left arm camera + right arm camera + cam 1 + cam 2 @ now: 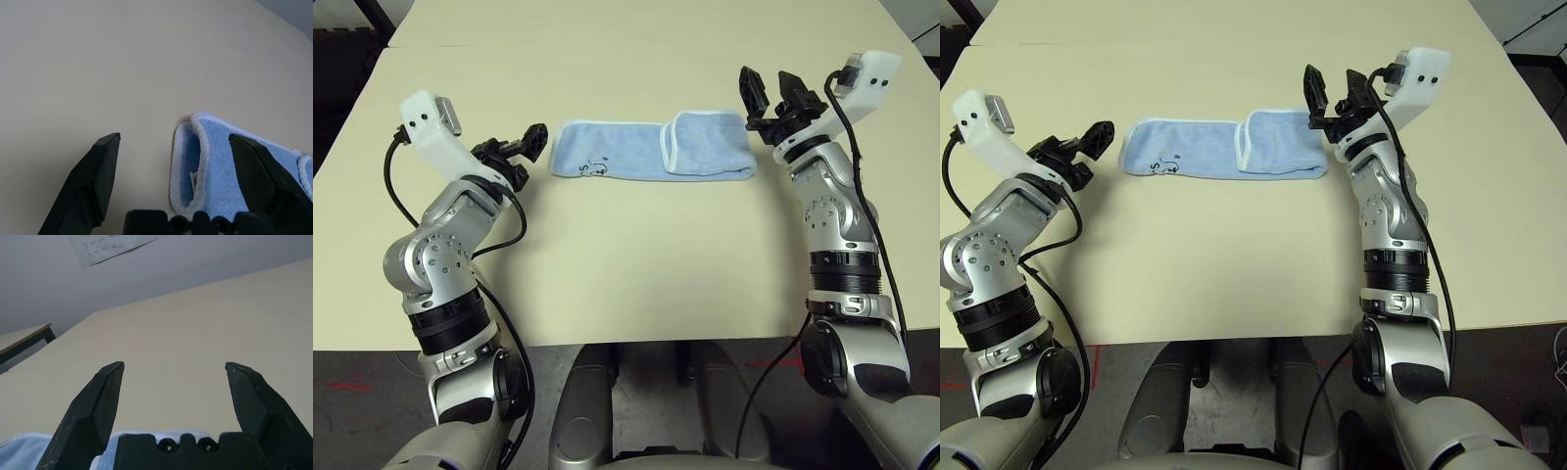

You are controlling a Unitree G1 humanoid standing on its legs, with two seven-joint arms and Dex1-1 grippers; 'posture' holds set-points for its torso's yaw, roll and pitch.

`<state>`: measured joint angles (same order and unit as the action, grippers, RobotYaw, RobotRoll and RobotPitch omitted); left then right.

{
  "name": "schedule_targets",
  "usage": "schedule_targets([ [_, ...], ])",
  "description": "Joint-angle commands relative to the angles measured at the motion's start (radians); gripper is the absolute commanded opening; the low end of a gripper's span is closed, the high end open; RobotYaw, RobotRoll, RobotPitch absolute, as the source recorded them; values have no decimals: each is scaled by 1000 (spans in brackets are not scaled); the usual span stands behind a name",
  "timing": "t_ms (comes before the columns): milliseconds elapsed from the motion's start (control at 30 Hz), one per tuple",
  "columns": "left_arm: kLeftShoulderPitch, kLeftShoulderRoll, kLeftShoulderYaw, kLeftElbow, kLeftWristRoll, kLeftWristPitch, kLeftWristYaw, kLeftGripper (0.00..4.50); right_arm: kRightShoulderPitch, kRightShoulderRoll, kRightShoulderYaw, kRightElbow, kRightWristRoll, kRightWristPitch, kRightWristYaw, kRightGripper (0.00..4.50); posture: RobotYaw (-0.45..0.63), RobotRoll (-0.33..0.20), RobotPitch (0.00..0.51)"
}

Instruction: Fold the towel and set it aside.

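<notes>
Two grippers stand nearest, one at each end of the cloth, and both are spread wide with nothing between their fingers. The left gripper (524,147) points across the table toward the towel's left end, just beside it and not touching. The right gripper (773,98) is tipped upward over the towel's right end, lifted clear of it.

Between them lies the towel (651,149), light blue with white stitched edging, already folded into a long band running left to right. Its right part is doubled over on top, and a small dark stitched figure shows near the left end. In the left wrist view the folded end stands open like a loop, with a small white tag tucked inside.

It looks soft, light and limp, so it will likely sag and unfold if lifted by one layer. A pinch through all layers at an end edge seems the safest hold; the terry should not slip.

Beyond it the pale table (636,39) runs on bare, so nothing appears to block setting the towel aside.
</notes>
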<state>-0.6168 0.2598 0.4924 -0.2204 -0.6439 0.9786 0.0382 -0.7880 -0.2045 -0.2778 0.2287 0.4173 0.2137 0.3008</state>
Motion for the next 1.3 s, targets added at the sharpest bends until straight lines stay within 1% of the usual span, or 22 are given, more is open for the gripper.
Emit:
schedule_targets([
  [33, 49, 34, -39, -48, 1, 35, -17, 4500, 29, -17, -2, -11, -6, 1, -5, 4485, 52, 0, 307],
  [100, 90, 83, -110, -76, 34, 25, -56, 4500, 30, -18, 0, -6, -7, -3, -5, 4485, 52, 0, 307],
  [167, 150, 170, -238, -110, 110, -25, -124, 4500, 28, -18, 3, 2, -7, -5, -3, 4485, 52, 0, 307],
  [200, 175, 198, -287, -129, 131, -42, -152, 4500, 26, -17, 4, 6, -8, -7, -3, 4485, 52, 0, 307],
  [267, 199, 218, -327, -146, 146, -63, -179, 4500, 24, -17, 5, 10, -8, -9, -3, 4485, 52, 0, 307],
  [367, 214, 220, -357, -166, 163, -68, -195, 4500, 20, -19, 4, 20, -10, -13, -2, 4485, 63, 0, 308],
  [700, 186, 167, -356, -131, 190, -77, -198, 4500, 25, -31, -1, 27, -27, -25, -6, 4485, 51, 0, 312],
  [767, 173, 142, -336, -122, 174, -46, -185, 4500, 27, -34, 0, 25, -32, -28, -9, 4485, 42, 0, 314],
  [833, 163, 132, -313, -116, 158, 3, -175, 4500, 29, -36, -3, 23, -32, -29, -12, 4485, 42, 0, 314],
  [900, 149, 114, -267, -105, 128, 66, -161, 4500, 31, -37, -3, 22, -32, -30, -13, 4485, 39, 0, 317],
  [1000, 125, 118, -210, -97, 94, 135, -165, 4500, 34, -35, -1, 22, -33, -32, -16, 4485, 46, 0, 318],
  [1133, 114, 142, -194, -92, 102, 177, -173, 4500, 29, -34, 1, 31, -35, -39, -15, 4485, 46, 0, 318],
  [1300, 85, 110, -151, -79, 85, 202, -158, 4500, 26, -36, 5, 39, -42, -47, -12, 4485, 48, 0, 321],
])
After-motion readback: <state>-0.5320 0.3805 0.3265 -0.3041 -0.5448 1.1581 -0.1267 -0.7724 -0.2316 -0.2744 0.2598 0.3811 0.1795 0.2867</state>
